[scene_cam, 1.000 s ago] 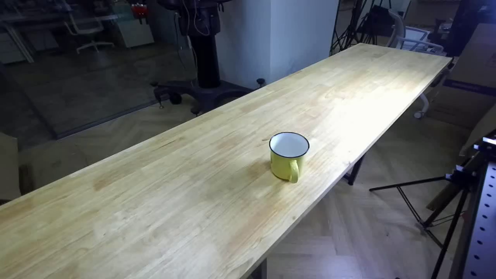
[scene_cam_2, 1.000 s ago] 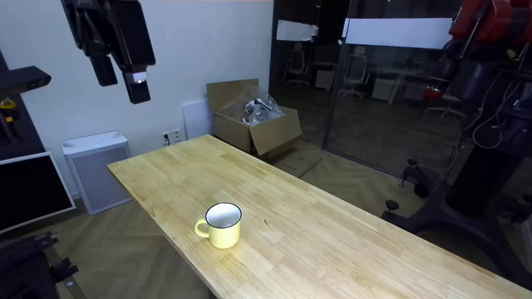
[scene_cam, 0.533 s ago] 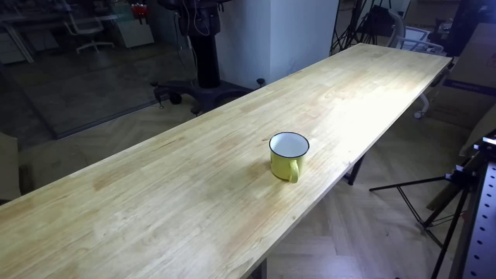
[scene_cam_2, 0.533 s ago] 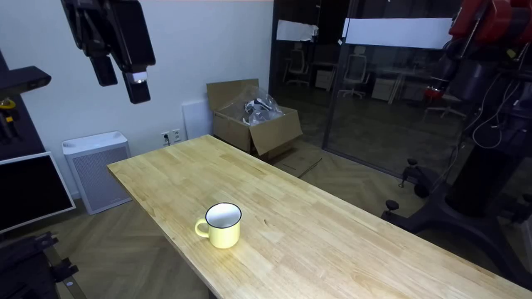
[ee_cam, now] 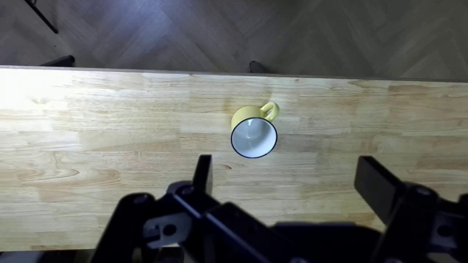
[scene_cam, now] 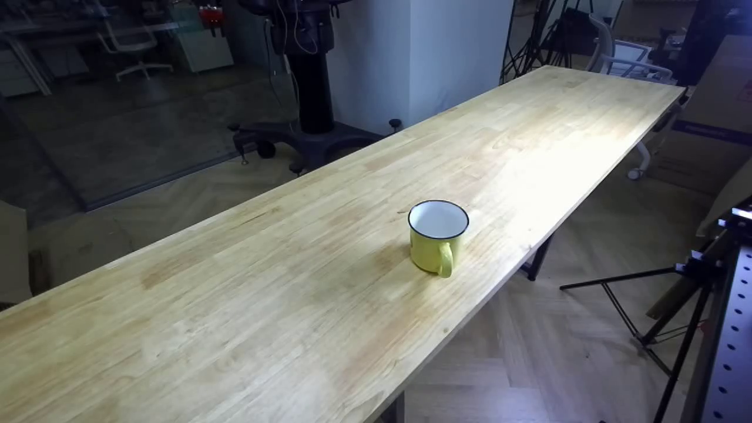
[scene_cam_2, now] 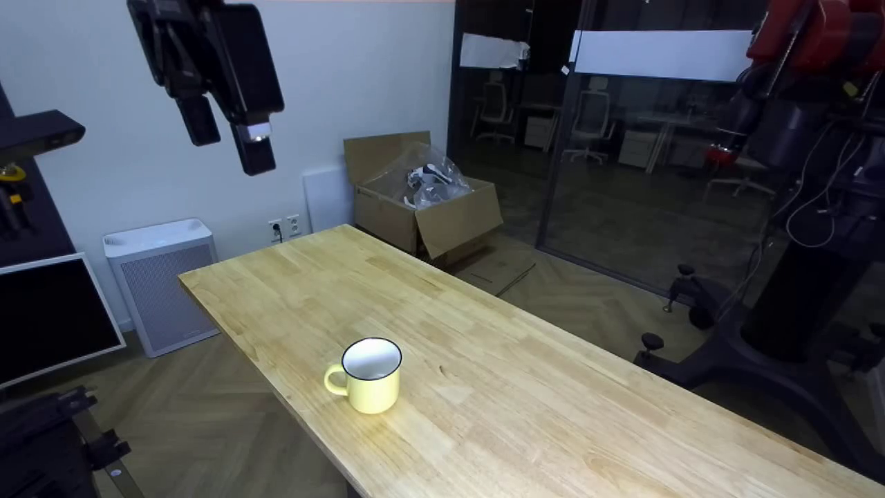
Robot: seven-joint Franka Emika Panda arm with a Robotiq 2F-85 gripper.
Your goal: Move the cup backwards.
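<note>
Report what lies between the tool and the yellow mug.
No object shows there: in the wrist view, the stretch from the open tool to the yellow mug shows only bare wooden tabletop below.

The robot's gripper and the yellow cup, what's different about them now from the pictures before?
In an exterior view, the gripper has moved toward the right of the picture. It is open, and nothing was taken hold of or let go. The yellow cup stayed put, upright on the wooden table, in both exterior views.
</note>
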